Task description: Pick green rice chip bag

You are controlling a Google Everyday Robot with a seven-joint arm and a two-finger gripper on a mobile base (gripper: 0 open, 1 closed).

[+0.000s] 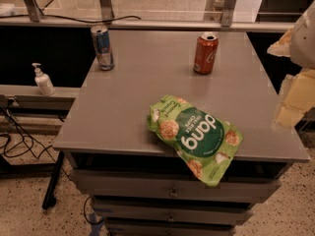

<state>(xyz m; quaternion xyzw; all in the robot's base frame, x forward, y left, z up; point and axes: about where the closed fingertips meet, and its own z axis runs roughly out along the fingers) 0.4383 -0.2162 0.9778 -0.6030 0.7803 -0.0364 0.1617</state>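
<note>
The green rice chip bag [197, 134] lies flat near the front edge of the grey cabinet top [147, 82]. It is crinkled and light green, with a dark green circle reading "dang", and its lower corner hangs over the front edge. My gripper [291, 102] shows as pale yellowish shapes at the right edge of the view. It is above the cabinet's right side, to the right of the bag and apart from it, and it holds nothing that I can see.
A blue and silver can [102, 47] stands at the back left and a red cola can [205, 53] at the back middle-right. A white pump bottle [43, 79] sits on a lower ledge at left. Cables lie on the floor at left. Drawers [172, 191] are below the top.
</note>
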